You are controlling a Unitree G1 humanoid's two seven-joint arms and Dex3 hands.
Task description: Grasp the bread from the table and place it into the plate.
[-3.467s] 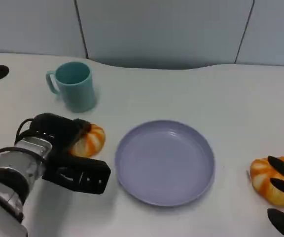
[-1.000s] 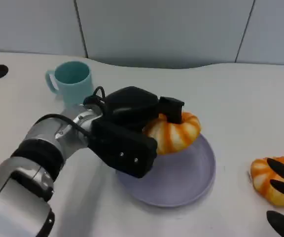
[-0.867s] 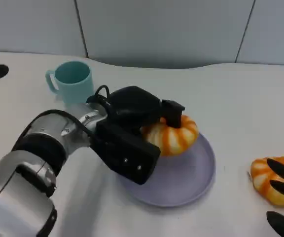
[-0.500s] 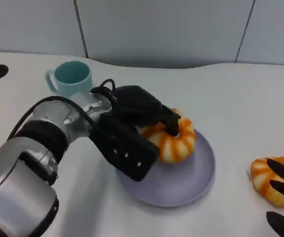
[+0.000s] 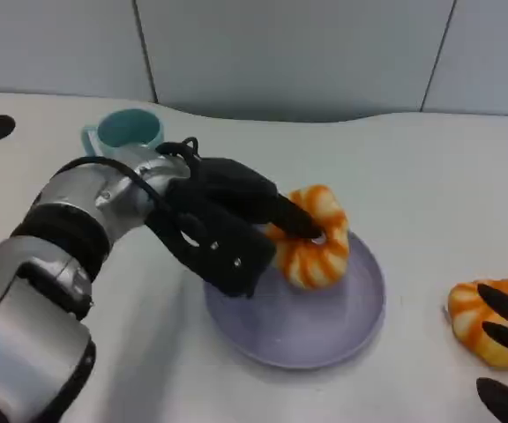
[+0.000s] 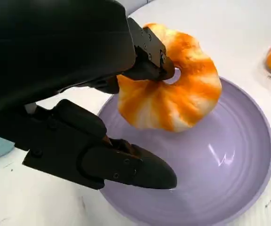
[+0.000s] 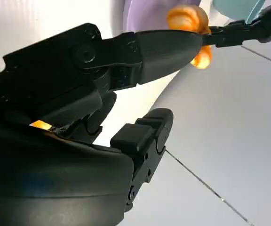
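On the white tabletop (image 5: 430, 167), the left hand (image 5: 236, 220) grips the bread (image 5: 316, 238) with its fingers (image 6: 147, 49), tilted over the plate (image 5: 324, 326), release pending; the right hand's (image 5: 505, 352) are not clenched.

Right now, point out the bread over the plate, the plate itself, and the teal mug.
bread (image 5: 320, 242), head view, on its striped top.
plate (image 5: 324, 326), head view, on the bare near part of its floor.
teal mug (image 5: 123, 129), head view, on its rim.
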